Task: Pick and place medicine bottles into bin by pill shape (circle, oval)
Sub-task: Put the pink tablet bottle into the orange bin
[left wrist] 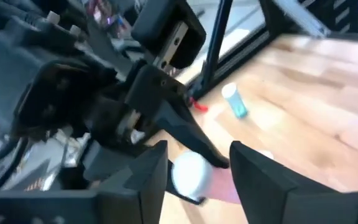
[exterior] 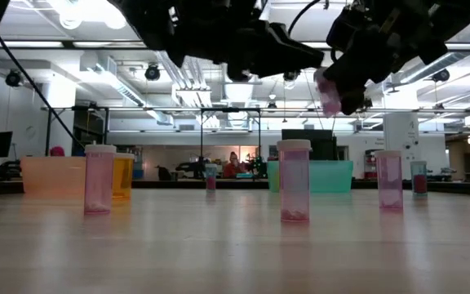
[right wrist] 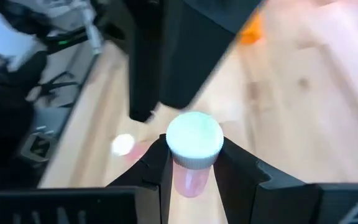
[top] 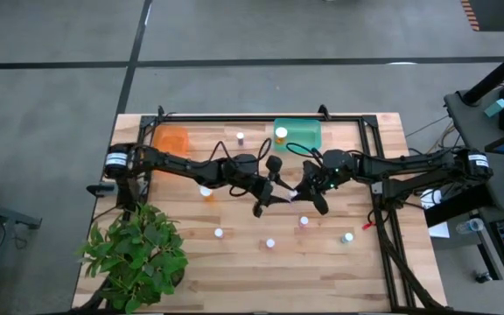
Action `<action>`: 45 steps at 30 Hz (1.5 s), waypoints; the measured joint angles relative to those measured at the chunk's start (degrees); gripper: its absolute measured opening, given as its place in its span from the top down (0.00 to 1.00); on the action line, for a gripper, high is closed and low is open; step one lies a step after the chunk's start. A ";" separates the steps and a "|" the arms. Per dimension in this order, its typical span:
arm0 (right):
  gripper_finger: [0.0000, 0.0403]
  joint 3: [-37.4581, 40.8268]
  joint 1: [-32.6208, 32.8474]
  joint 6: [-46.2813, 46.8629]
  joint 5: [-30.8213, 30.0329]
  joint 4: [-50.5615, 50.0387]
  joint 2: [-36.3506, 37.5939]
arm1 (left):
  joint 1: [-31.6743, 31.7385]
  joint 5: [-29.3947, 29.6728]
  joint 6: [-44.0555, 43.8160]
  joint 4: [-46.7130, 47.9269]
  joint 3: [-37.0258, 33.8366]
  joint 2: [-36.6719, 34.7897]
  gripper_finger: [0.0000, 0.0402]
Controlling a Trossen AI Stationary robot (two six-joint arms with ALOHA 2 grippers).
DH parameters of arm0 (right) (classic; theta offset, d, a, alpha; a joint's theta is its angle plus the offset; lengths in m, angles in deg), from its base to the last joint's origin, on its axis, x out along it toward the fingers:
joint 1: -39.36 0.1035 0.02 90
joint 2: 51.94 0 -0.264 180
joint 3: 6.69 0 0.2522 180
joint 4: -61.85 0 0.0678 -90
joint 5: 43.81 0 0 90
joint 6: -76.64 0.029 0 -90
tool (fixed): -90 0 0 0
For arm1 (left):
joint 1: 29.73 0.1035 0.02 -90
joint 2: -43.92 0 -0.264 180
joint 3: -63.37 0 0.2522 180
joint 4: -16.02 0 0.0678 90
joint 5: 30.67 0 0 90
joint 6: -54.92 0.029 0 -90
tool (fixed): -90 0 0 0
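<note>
My right gripper (top: 304, 190) is shut on a pink bottle with a white cap (right wrist: 194, 140), held high over the middle of the table (exterior: 330, 91). My left gripper (top: 268, 196) meets it from the left. It is open, one finger on each side of that bottle's cap (left wrist: 191, 173); I cannot tell whether they touch it. Several more white-capped bottles stand upright on the wood, among them a pink one (exterior: 294, 180), another pink one (exterior: 99, 178) and an orange one (top: 206, 191). One orange bottle (top: 281, 133) stands in the green bin (top: 303, 136). My right gripper pinches the pink bottle between its two fingers (right wrist: 160, 169), on the body just below the white cap (right wrist: 190, 179). The bottle is lifted clear of the table and tilted, cap uppermost (exterior: 321, 78).
An orange bin (top: 171, 140) stands at the far left and the green bin at the far middle. A potted plant (top: 138, 254) fills the near left corner. A black frame rail (top: 261, 117) runs along the far edge. People sit in the room beyond (exterior: 233, 163).
</note>
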 joint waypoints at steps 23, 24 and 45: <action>0.78 0.15 0.00 -6.56 -22.94 15.81 -10.01 | 1.33 12.90 -5.99 28.07 -1.22 -13.69 0.57; 0.78 0.15 0.00 -6.60 -22.92 17.87 -11.22 | 1.47 12.90 -6.48 28.23 -1.62 -14.02 0.57; 0.78 -15.62 0.04 -8.01 -22.94 28.08 -42.92 | 2.03 19.11 -13.60 19.10 -16.49 -26.44 0.57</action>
